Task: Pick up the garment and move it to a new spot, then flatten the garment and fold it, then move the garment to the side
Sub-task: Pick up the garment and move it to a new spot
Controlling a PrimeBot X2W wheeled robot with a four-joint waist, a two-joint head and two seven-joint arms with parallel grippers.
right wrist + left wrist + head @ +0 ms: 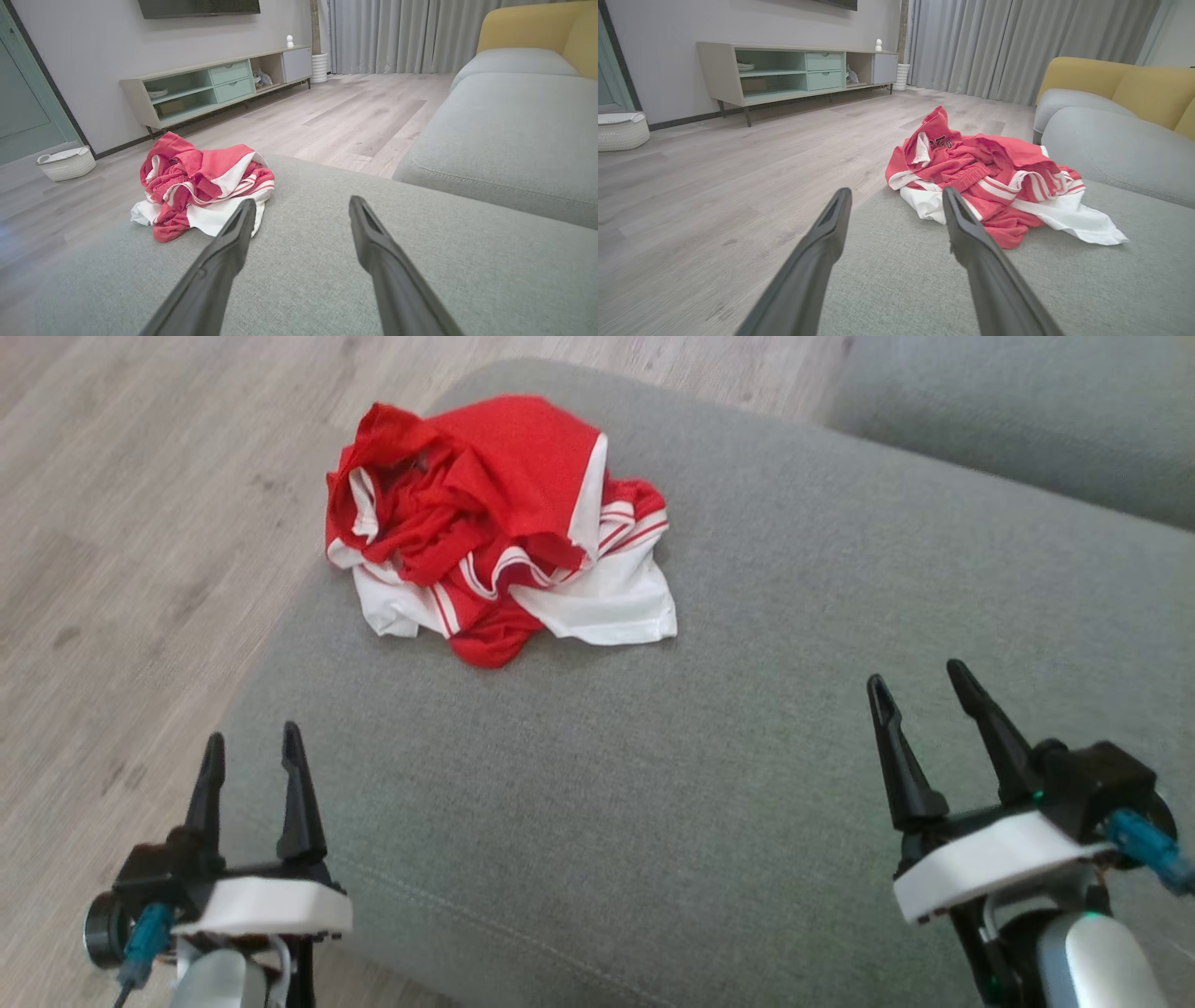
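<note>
A red and white garment [499, 527] lies crumpled in a heap near the far left corner of a grey sofa cushion [653, 756]. In the left wrist view the garment [994, 186] is ahead and to the right of the fingers; in the right wrist view the garment [201, 186] sits ahead to the left. My left gripper [254, 751] hovers open at the cushion's near left edge, well short of the heap. Over the near right of the cushion my right gripper [920, 683] stands open too. Nothing is held between either pair of fingers.
Wooden floor [121, 541] runs along the cushion's left side. A second grey cushion [1018, 411] lies at the far right, with a yellow backrest [1120, 84] behind it. A low TV cabinet [794, 70] and a white basket [67, 163] stand by the wall.
</note>
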